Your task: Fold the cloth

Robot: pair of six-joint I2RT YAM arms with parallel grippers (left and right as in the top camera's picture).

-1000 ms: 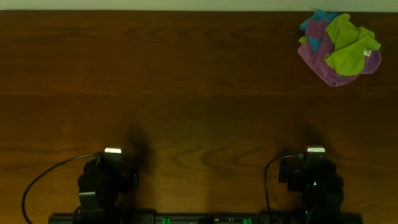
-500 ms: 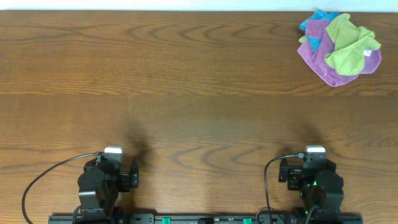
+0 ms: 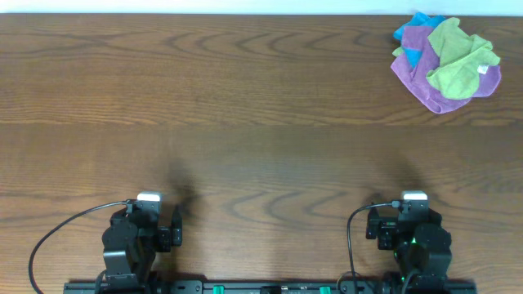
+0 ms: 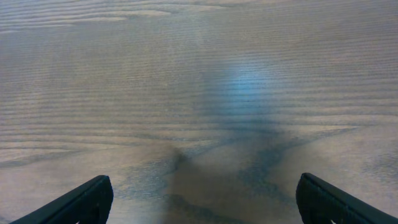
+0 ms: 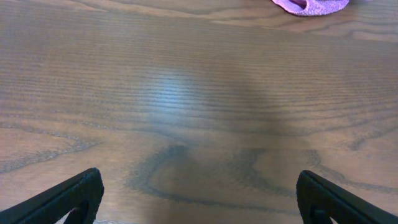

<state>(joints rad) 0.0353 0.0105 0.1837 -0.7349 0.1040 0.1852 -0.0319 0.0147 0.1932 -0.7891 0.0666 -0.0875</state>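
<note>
A crumpled pile of cloths (image 3: 444, 63) in purple, lime green and blue lies at the far right corner of the wooden table (image 3: 261, 122). Its purple edge shows at the top of the right wrist view (image 5: 309, 5). My left gripper (image 4: 200, 196) is open and empty over bare wood at the near left; it also shows in the overhead view (image 3: 147, 214). My right gripper (image 5: 199, 194) is open and empty over bare wood at the near right, far from the pile; it also shows in the overhead view (image 3: 413, 214).
A black rail (image 3: 270, 287) runs along the table's near edge under both arm bases. A black cable (image 3: 57, 233) loops from the left arm.
The picture has brightened since one second ago. The arms and the cloth pile have not visibly moved.
</note>
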